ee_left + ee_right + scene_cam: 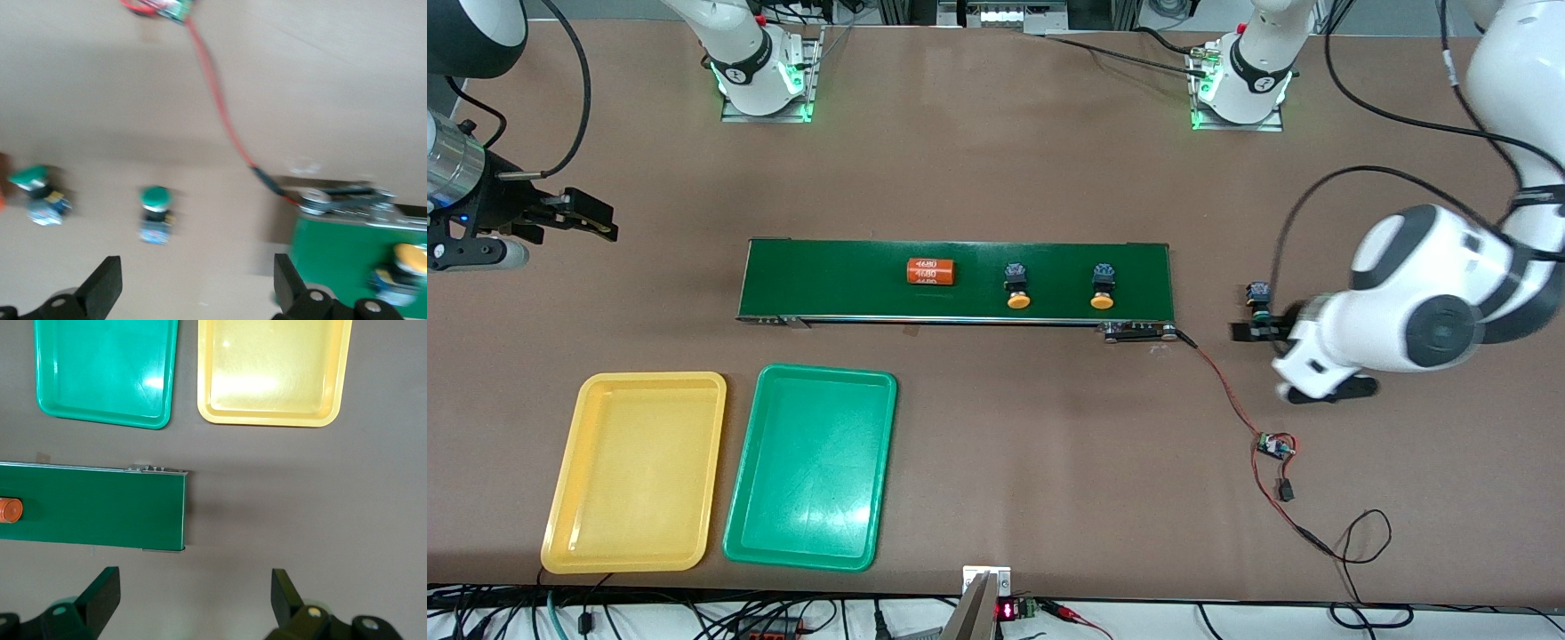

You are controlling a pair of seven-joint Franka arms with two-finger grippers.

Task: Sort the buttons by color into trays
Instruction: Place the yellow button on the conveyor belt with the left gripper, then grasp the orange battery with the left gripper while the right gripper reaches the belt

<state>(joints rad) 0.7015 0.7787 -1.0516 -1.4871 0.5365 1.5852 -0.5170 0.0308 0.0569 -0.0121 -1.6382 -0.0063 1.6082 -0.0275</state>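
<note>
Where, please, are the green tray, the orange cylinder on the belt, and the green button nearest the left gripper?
green tray (811,467): front view, bare floor of the tray.
orange cylinder (931,271): front view, its printed side.
green button (155,197): left wrist view, its round cap.

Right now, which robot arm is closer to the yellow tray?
Right. The right gripper hovers over bare table at the yellow tray's end. The left gripper is at the table's left-arm end, past the belt.
</note>
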